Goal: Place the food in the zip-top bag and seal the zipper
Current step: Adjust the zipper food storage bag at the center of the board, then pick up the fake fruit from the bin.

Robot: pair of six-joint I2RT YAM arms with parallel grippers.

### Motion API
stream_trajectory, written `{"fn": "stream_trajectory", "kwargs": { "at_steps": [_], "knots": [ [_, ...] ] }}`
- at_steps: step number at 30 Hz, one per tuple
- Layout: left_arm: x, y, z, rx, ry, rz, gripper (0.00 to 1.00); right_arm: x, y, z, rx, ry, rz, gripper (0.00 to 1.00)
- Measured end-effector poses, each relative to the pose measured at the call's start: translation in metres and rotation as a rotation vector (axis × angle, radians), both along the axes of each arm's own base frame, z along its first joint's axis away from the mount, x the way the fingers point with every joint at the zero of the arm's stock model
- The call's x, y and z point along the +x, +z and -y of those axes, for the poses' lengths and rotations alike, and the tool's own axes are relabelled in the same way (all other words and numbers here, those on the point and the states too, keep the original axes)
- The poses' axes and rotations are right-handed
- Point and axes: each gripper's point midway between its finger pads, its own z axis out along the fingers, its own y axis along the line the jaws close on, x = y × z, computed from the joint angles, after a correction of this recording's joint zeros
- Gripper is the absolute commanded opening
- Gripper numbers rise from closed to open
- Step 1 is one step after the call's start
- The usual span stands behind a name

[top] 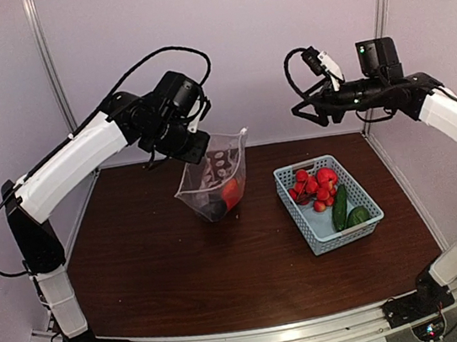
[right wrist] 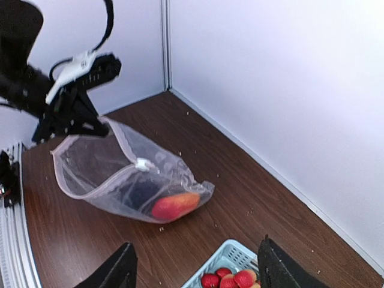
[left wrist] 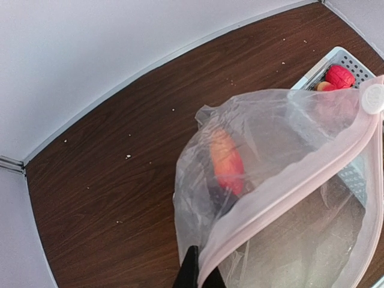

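Note:
My left gripper [top: 194, 148] is shut on the mouth edge of the zip-top bag [top: 213, 180] and holds it up, its bottom resting on the table. In the left wrist view the fingertips [left wrist: 193, 271] pinch the pale zipper [left wrist: 282, 186], and the white slider [left wrist: 373, 98] sits at the far end. Inside the bag lie an orange-red piece [right wrist: 175, 205] and a dark piece [right wrist: 139, 192]. More food, red round pieces [top: 315, 184] and green cucumbers [top: 341, 206], lies in the light-blue basket [top: 304, 220]. My right gripper [right wrist: 195, 273] is open, empty and high above the basket.
The basket's rim [right wrist: 223, 254] lies well below the right fingers. Grey walls close the table on three sides, with a metal rail [top: 235, 340] at the near edge. Small crumbs dot the dark wood.

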Motion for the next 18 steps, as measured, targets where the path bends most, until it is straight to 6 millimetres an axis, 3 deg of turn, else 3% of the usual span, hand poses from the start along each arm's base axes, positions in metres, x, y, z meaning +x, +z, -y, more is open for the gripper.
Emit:
{"fn": "stream_trajectory", "kwargs": {
  "at_steps": [2,4,7,11,18],
  "knots": [
    [0.000,0.000,0.004,-0.013,-0.013,-0.003,0.00,-0.003,-0.021,0.008,-0.119,0.044,0.042,0.61],
    [-0.001,0.000,0.007,-0.025,-0.023,-0.008,0.00,-0.002,-0.055,0.011,-0.241,0.098,0.037,0.59],
    [-0.002,0.000,0.009,-0.033,-0.032,-0.014,0.00,-0.001,-0.122,0.015,-0.428,0.221,-0.017,0.58],
    [-0.003,-0.005,0.010,-0.033,-0.036,-0.022,0.00,-0.012,-0.189,0.022,-0.599,0.392,-0.053,0.57],
    [-0.005,-0.018,0.009,-0.014,-0.039,-0.047,0.00,-0.008,-0.229,0.029,-0.765,0.548,0.031,0.51]
  ]
}}
